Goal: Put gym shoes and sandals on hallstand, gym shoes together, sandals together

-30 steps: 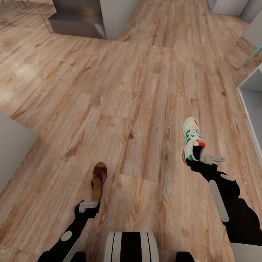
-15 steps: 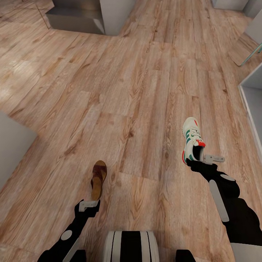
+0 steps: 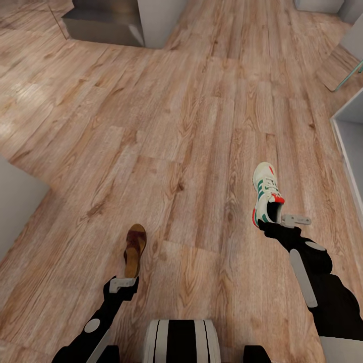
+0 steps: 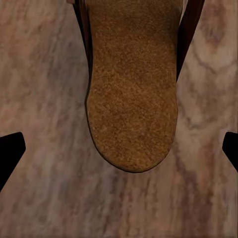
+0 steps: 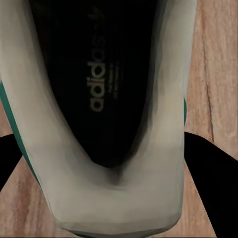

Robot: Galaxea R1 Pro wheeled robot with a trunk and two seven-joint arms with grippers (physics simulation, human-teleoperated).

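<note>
A wide stretch of corridor floor (image 3: 191,126) in light wood planks fills the head view. At 11 o'clock stands a grey box-like unit (image 3: 108,25); a pale wall corner (image 3: 15,201) juts in at 9 o'clock, and a white unit's edge (image 3: 348,136) sits at 3 o'clock.

The left hand (image 3: 123,284) is at 7 o'clock, its fingers spread wide to either side of the sandal (image 3: 135,249), which extends just beyond it; whether they touch it cannot be told.

The right hand (image 3: 282,219) is at 4 o'clock, clamped on the heel of the gym shoe (image 3: 265,199) (toe pointing to 12 o'clock).

Since the earlier frames the whole view has shifted slightly; both hands and shoes keep their places.
</note>
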